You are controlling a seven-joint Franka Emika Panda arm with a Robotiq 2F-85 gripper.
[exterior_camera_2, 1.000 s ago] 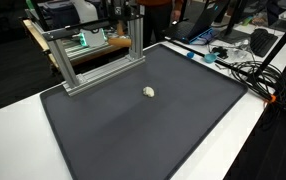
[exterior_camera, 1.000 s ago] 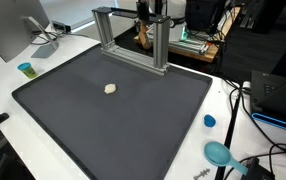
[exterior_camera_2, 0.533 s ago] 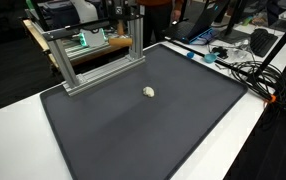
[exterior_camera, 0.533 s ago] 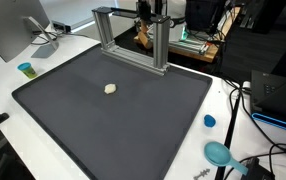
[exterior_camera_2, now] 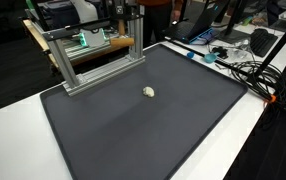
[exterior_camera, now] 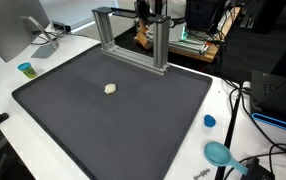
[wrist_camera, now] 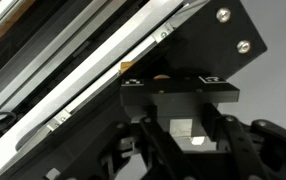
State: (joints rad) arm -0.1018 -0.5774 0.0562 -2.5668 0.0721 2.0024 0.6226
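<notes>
Frame [exterior_camera: 161, 45] of aluminium bars is seen standing at the far edge of a dark mat [exterior_camera: 113, 125], which is spread over a white bench [exterior_camera: 3, 85]. The arm [exterior_camera: 155, 8] is found at the top of the frame's right post in an exterior view, high above the mat. The jaws cannot be made out there against the clutter behind.

In the wrist view the jaws are shown drawn in narrow, close against the frame, below a black plate [wrist_camera: 198, 45] fixed with two screws. A black block [wrist_camera: 188, 128] is seen between them, but whether it is gripped cannot be told. A silver bar [wrist_camera: 83, 85] is seen running slantwise across that view.

A small pale lump [exterior_camera: 110, 88] is seen lying on the mat, nearer than the frame and well apart from it and from the jaws.

On the bench, a yellow-green tub with a blue lid [exterior_camera: 25, 69] is placed just left of the mat, near a monitor [exterior_camera: 8, 30]. A blue lid [exterior_camera: 209, 121] is seen to the right of the mat. Cables [exterior_camera_2: 248, 70] are strewn over the bench in an exterior view.
</notes>
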